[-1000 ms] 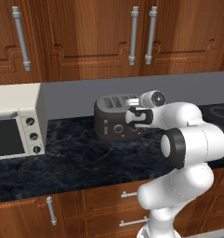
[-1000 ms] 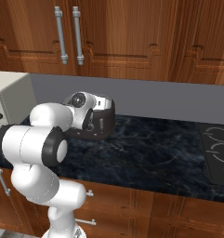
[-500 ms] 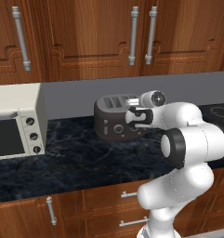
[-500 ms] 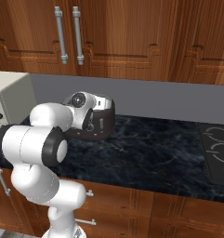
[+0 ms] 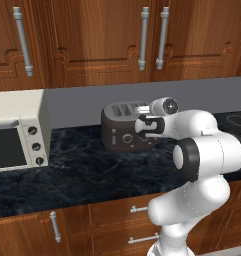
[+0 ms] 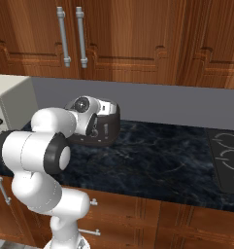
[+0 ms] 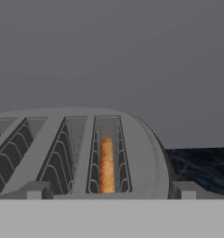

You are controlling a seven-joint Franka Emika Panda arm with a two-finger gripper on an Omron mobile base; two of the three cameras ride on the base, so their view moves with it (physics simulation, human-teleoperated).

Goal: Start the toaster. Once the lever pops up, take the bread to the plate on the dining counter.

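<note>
The dark grey toaster (image 5: 123, 131) stands on a black marbled worktop (image 5: 87, 175) against the grey wall. In the hand view I look along its slotted grey top (image 7: 76, 153), and a tan-brown bread (image 7: 106, 165) slice sits deep in the rightmost slot. My gripper (image 5: 147, 126) hovers at the toaster's right end, just over its top edge, open and holding nothing. Its fingertips (image 7: 36, 189) stand wide apart on either side of the bread slot. From the right base view the gripper (image 6: 93, 125) covers the toaster's (image 6: 108, 127) near end. My hand leaves the lever in view. The plate and dining counter are out of view.
A cream-white toaster oven (image 5: 14, 137) stands left of the toaster. A dark cooktop (image 6: 227, 160) lies at the right end of the worktop. Wooden wall cabinets with metal handles (image 5: 144, 37) hang above. Drawers (image 5: 127, 215) run below the worktop's front edge.
</note>
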